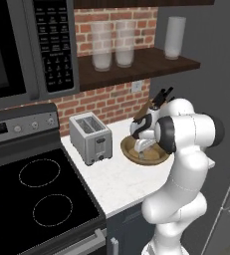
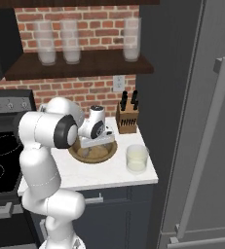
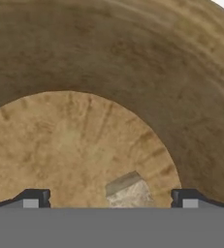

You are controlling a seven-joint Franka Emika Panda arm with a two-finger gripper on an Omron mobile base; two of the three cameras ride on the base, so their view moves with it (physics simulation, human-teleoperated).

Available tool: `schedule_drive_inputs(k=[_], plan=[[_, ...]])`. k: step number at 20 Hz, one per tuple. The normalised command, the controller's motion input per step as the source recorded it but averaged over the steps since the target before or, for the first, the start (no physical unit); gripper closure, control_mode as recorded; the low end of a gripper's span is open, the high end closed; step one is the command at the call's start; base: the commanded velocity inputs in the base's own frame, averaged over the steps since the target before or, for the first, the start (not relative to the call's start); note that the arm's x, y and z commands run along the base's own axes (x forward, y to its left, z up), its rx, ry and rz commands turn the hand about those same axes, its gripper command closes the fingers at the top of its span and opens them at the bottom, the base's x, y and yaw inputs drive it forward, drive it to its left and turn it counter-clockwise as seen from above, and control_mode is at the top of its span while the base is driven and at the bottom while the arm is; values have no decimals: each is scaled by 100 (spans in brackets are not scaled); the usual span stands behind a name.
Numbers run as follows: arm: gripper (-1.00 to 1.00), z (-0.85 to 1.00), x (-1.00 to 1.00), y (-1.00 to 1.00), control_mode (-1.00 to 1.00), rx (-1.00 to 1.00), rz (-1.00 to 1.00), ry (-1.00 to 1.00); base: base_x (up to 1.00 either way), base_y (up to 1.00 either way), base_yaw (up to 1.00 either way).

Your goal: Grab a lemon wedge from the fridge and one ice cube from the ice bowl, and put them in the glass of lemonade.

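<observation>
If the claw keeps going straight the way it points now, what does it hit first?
Most likely the ice cube: it lies on the floor of the ice bowl, between the open claw's two fingertips. Depth is hard to judge; if the line runs slightly off, the wooden bowl floor comes first.

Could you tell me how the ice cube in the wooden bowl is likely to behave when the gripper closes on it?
The ice cube looks tiny and translucent, so probably light and slippery. Lying loose on the ice bowl's smooth floor between the open gripper's tips, it may skid sideways.
</observation>
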Motion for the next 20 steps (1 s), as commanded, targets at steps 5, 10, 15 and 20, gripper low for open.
schedule_drive_inputs(k=[5, 10, 15, 20], plan=[[-100, -11, 0, 0, -100, 0, 0, 0, 0, 0, 0], [-100, -4, 0, 0, -100, 0, 0, 0, 0, 0, 0], [-100, 0, 0, 0, -100, 0, 0, 0, 0, 0, 0], [-100, -1, 0, 0, -100, 0, 0, 0, 0, 0, 0]])
